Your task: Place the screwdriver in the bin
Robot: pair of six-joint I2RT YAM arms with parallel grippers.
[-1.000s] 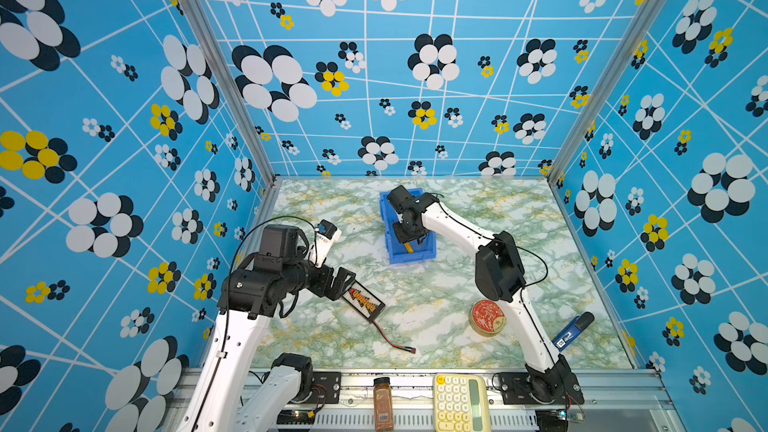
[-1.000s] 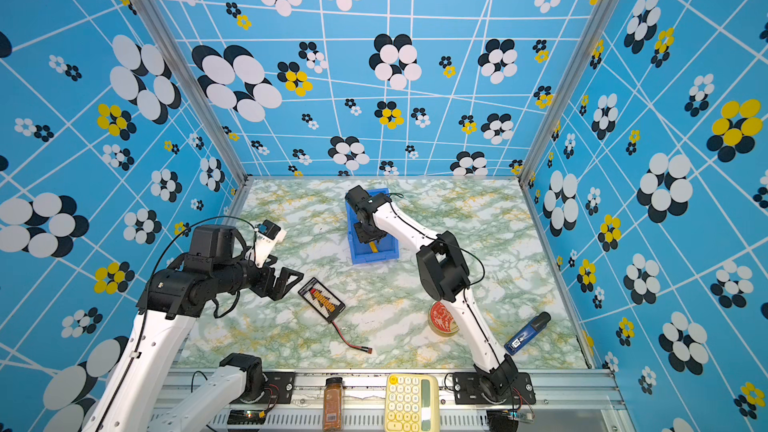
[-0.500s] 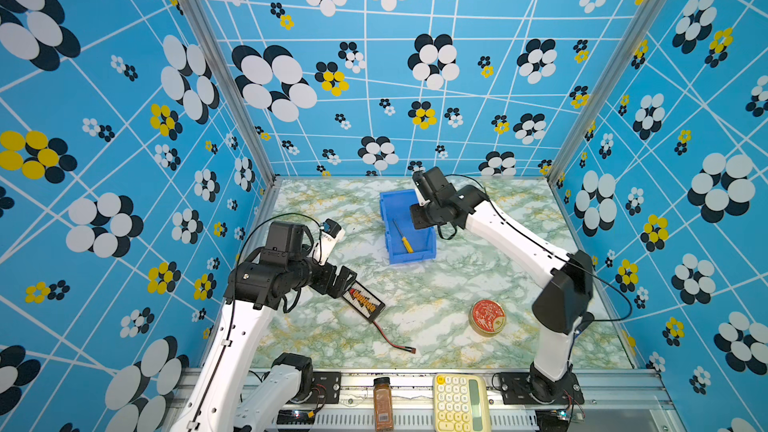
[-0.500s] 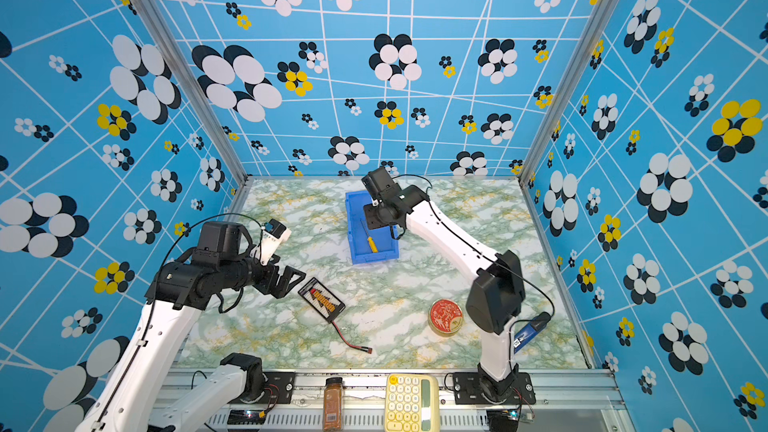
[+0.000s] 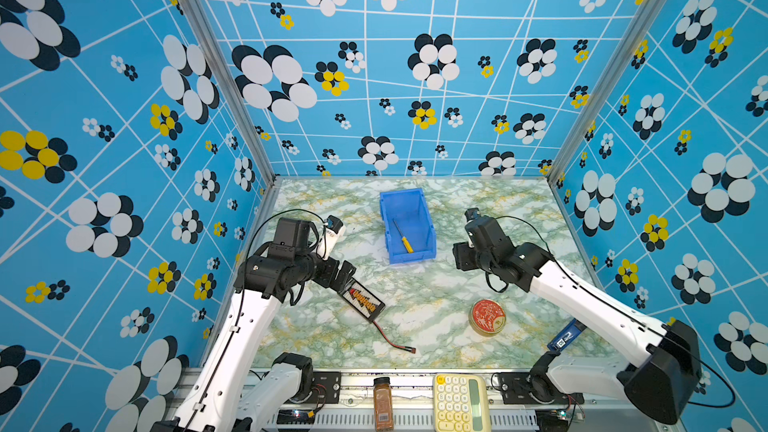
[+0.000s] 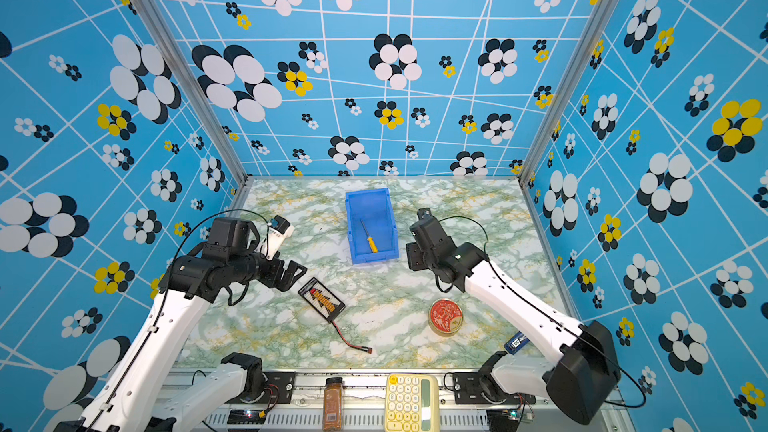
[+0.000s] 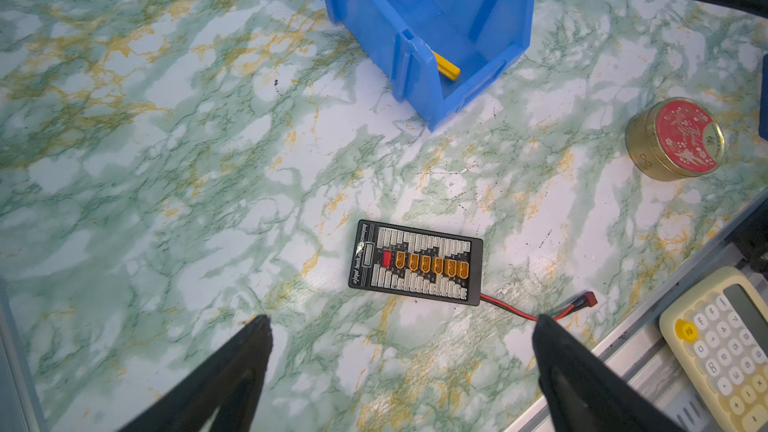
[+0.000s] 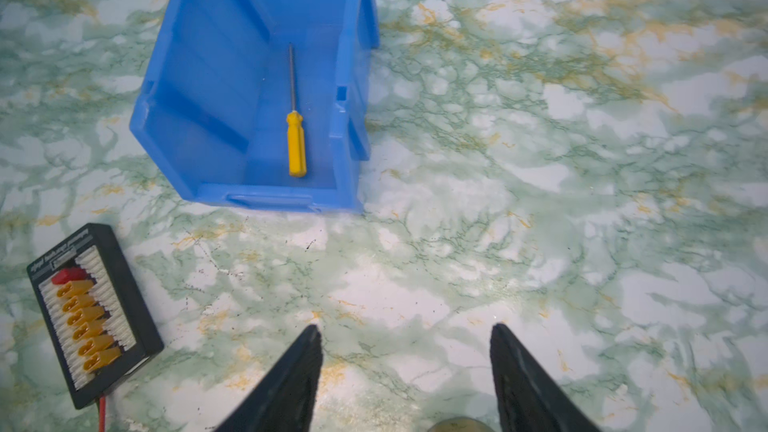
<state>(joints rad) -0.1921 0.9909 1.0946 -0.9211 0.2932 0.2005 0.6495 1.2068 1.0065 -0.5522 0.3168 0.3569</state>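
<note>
- Two grippers are in view and both are empty. The right gripper has its jaws spread wide over bare table, beside the bin near its low front lip and touching nothing.
- The left gripper is also wide open and grips nothing. It hangs on the bin's other side, farther off.
- The screwdriver lies flat on the bin's floor, yellow handle toward the front lip and shaft toward the back wall.
- By my judgement the placing step is done and only the retreat is left.
- That move asks little: draw the right arm away from the bin without nudging its wall.
- A black board with a red wire lies in front of the bin, toward the left arm.
- A red-lidded tin sits in front of the bin toward the right arm, close to that arm's way back.
- A calculator and a spice jar rest on the rail, well apart from the bin.
- A small blue item shows partly under the right arm, possibly a marker.
</note>
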